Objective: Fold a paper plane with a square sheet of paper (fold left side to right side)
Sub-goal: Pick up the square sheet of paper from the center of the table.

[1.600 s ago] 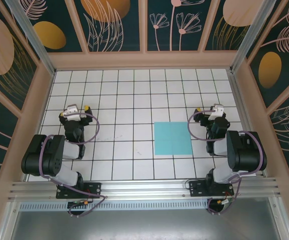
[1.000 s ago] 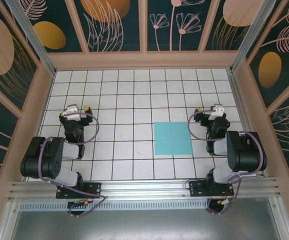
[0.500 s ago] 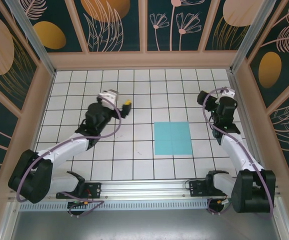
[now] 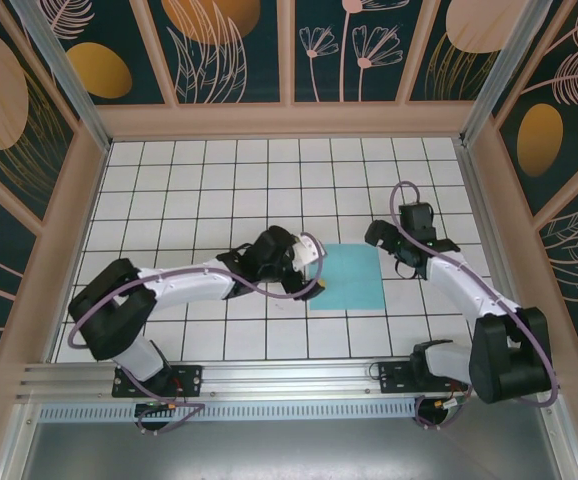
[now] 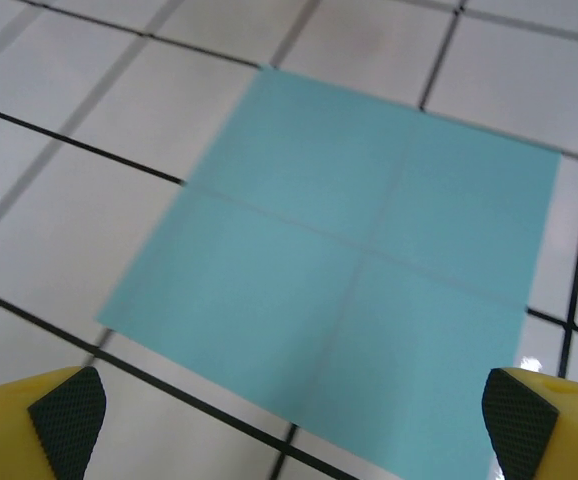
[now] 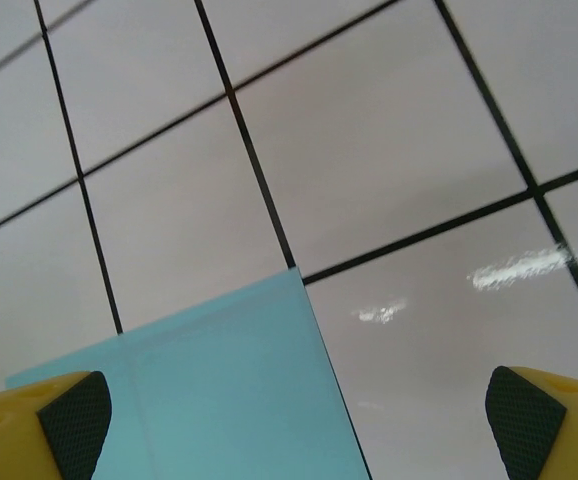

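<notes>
The square sheet of paper (image 4: 352, 277) lies flat on the white grid table, light turquoise, with two faint creases crossing at its middle (image 5: 359, 255). My left gripper (image 4: 317, 280) hovers at the sheet's left edge, open wide, and its yellow, black-padded fingertips (image 5: 64, 412) frame the sheet's near side. Over the sheet's far right corner (image 6: 294, 272) my right gripper (image 4: 377, 236) is also open. Nothing is between the fingers of either one. The paper plane is not formed; the sheet is still a square.
The table (image 4: 219, 190) is a white grid bordered by a wooden frame (image 4: 284, 120) with patterned walls. An aluminium rail (image 4: 289, 385) carrying the arm bases runs along the near edge.
Both arms have unfolded from their resting poses and reached in to the sheet: the left swung right to its left edge, the right came down to its far right corner. The sheet has not moved.
</notes>
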Robot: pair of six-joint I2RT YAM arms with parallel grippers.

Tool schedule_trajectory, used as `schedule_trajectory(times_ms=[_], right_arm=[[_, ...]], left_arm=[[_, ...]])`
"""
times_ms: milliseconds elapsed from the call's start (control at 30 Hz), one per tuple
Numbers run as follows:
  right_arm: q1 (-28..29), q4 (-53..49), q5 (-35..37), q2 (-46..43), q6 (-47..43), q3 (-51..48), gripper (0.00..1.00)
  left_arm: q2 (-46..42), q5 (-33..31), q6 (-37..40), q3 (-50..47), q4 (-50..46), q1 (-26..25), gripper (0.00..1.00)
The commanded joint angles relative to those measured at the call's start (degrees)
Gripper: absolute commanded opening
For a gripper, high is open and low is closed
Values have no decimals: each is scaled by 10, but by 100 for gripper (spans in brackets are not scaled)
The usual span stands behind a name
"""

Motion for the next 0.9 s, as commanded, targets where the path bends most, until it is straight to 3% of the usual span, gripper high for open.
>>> schedule_trajectory(times_ms=[0, 267, 867], right_arm=[[22, -31, 22, 30, 17, 14, 99], [64, -28, 43, 107, 14, 39, 99], [109, -54, 18, 154, 26, 49, 99]], left_arm=[[32, 33, 28, 38, -58, -9, 98], [120, 71, 45, 106, -105, -31, 98], [162, 79, 45, 95, -127, -34, 99]])
